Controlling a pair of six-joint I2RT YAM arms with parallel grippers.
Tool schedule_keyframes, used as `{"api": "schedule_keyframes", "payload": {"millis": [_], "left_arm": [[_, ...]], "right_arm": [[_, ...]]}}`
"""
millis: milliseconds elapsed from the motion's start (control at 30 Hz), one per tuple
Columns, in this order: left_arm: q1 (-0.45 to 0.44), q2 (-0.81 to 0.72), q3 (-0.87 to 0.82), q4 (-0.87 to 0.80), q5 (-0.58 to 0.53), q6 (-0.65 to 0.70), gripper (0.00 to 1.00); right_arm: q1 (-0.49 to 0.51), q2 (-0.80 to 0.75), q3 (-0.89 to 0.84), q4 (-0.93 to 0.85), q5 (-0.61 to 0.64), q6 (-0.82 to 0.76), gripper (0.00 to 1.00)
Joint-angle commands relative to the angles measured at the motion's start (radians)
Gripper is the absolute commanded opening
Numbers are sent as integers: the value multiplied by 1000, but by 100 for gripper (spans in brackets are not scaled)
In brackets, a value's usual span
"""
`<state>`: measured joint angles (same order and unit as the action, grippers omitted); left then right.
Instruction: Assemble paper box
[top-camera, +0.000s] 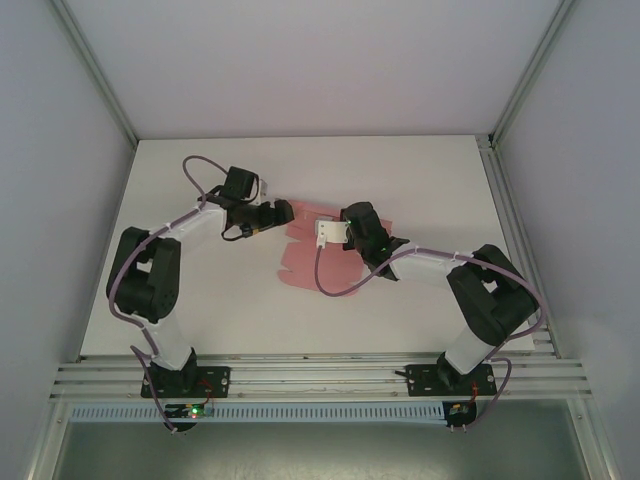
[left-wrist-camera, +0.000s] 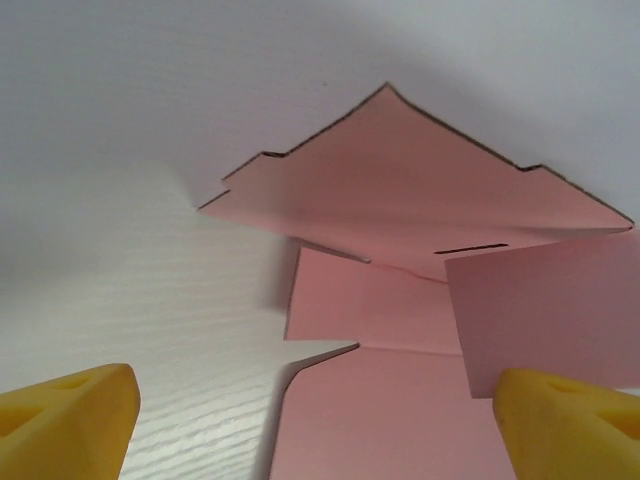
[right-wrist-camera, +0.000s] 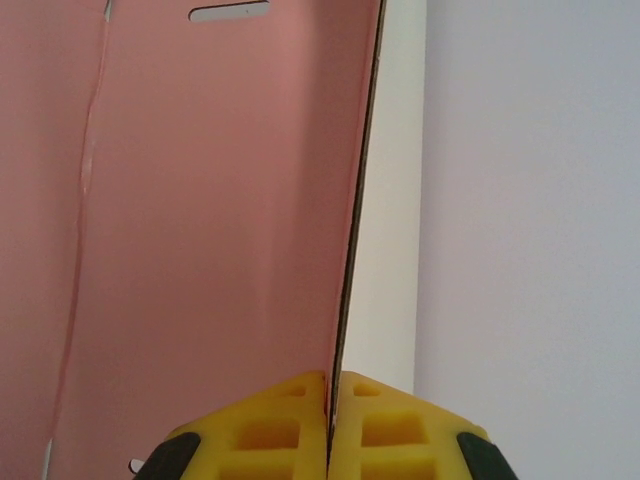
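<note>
One paper box (top-camera: 297, 262) sheet, long axis approx near-far.

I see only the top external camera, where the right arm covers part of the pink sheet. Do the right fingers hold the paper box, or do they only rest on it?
Observer: They hold it. In the right wrist view the right fingers are shut on the edge of one panel of the paper box.
Operator: Is there any cut in that panel?
Observer: Yes, a narrow slot sits near its far end.
Operator: And the left fingers, please?
Observer: In the left wrist view the left fingers are open, with the sheet lying ahead between them.
</note>
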<state>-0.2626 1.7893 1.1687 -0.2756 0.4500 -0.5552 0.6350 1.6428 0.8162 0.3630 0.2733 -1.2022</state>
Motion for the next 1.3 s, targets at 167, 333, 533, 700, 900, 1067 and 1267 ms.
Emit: {"api": "schedule_keyframes", "payload": {"millis": [167,333,533,700,900,1067,1267], "left_arm": [[-95,47,24,113,46,7,92],[-121,18,-31,111,-18,8,93],[-91,-104,-104,-1,-215,8,91],[-34,-193,-161,-58,-358,-7,95],[-20,-17,-63,-125,-317,-19,81],[-23,50,-37,-49,-232,-32,40],[-26,94,-61,124,-91,-66,27]], "right_arm": [[33,26,-13,-76,-58,19,0],[31,15,-21,-74,-61,34,0],[13,-2,-39,-74,-25,25,0],[3,-18,-45,-81,-29,31,0],[-1,-10,-45,-81,-28,37,0],[0,-5,-40,-92,-33,47,0],[-1,8,-35,-102,-26,51,0]]}}
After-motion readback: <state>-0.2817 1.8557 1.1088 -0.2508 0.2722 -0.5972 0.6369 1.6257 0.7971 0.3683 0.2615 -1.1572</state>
